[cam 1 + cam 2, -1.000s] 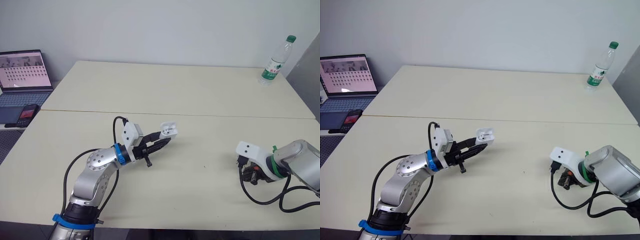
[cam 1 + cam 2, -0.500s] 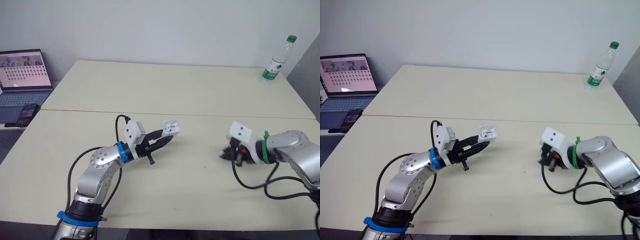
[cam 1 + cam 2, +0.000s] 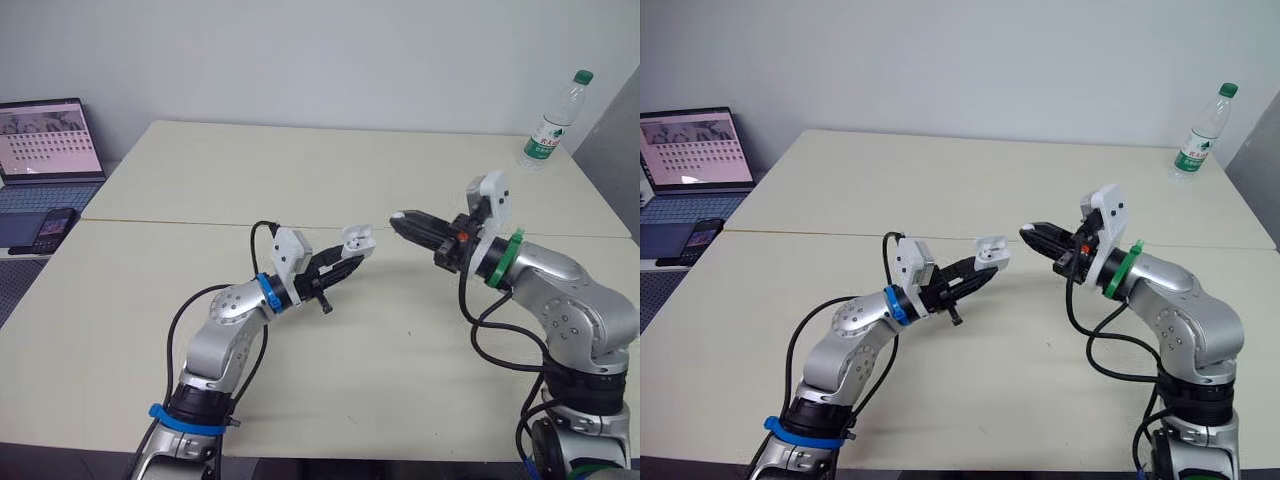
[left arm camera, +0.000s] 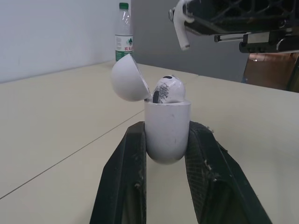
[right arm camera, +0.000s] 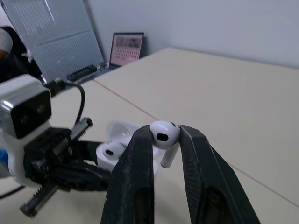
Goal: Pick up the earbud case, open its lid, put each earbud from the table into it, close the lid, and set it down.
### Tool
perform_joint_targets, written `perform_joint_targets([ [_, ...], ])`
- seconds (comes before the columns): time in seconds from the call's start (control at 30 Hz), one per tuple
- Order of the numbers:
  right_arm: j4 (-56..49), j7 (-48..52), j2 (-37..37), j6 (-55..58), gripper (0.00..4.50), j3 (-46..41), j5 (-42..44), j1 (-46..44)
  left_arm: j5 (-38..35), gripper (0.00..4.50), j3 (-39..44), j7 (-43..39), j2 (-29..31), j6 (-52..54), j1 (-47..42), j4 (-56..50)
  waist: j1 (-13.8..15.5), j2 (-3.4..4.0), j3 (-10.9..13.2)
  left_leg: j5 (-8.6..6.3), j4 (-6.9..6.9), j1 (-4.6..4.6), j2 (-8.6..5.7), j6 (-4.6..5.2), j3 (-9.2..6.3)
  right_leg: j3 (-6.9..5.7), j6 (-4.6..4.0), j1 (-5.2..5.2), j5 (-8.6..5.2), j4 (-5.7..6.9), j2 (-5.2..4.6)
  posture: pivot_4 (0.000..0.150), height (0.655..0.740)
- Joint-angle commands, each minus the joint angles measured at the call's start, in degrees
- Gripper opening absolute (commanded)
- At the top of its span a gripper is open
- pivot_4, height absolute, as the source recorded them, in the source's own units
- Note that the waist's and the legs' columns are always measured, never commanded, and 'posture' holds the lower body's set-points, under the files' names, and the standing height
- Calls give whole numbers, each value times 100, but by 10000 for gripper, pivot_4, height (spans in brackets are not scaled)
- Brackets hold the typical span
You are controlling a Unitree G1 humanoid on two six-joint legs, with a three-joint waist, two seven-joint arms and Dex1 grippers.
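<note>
The white earbud case (image 3: 356, 239) is held above the table with my left gripper (image 3: 350, 262) shut on its body. Its lid (image 4: 129, 79) is hinged open, and one earbud (image 4: 168, 89) sits inside. My right gripper (image 3: 399, 218) is shut on the second white earbud (image 5: 164, 134), whose stem hangs down between the fingers. That gripper hovers just to the right of the open case and slightly above it, a short gap apart. From the left wrist the held earbud (image 4: 180, 29) shows above the case.
A water bottle (image 3: 549, 122) stands at the table's far right corner. A laptop (image 3: 50, 140) and a phone (image 3: 52, 228) lie on a side surface to the left. The cream table (image 3: 400, 400) has a seam running across its middle.
My right arm has lifted from the table's right front and swung in toward the centre, now beside the case with the earbud. My left gripper has carried the case slightly right.
</note>
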Motion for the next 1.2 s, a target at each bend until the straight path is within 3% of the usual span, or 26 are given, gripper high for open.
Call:
perform_joint_targets([
  [0.03, -173, -167, 110, -378, 4432, 139, 71, -92, -53, 7651, 11, -2, -95, -93, -149, -108, -1, 0, 0, 0, 0, 0, 0, 0, 0, 0, 0, 0, 0, 0, 0, 1500, 7362],
  [0.33, 124, -149, 48, -1298, 4432, 874, -453, 298, -245, 7651, 113, -20, -185, -57, -118, -178, -3, 0, 0, 0, 0, 0, -1, 0, 1, 1, 0, 0, 0, 0, -1, 1500, 7362],
  [0.77, 537, -29, -218, -1955, 4432, 1071, -738, 528, -464, 7651, 166, -91, -223, -74, -191, -213, -3, 0, 0, 0, 0, 0, -1, 0, 1, 1, 0, 0, 0, 0, 0, 1500, 7362],
  [1.0, 398, -82, -136, -1737, 28294, 627, -84, 405, -502, 7651, 204, -149, -204, -32, -227, -166, -2, 0, 0, 0, 0, 0, 0, 0, 1, 0, 0, 0, 0, -1, 0, 1500, 7362],
  [1.13, 530, -283, -18, -1314, 44232, 67, 700, 177, -536, 7651, 210, -256, -116, 36, -267, -117, -4, 0, 0, 0, 0, 0, 0, 0, 3, 2, 0, 0, 0, -1, -1, 1500, 7362],
  [1.2, 654, -327, -4, -986, 44232, -255, 1263, 72, -611, 7651, 198, -397, -39, 116, -296, -107, -3, 0, 0, 0, 0, 0, 0, 0, 0, 0, 0, 0, 0, 0, -1, 1500, 7362],
])
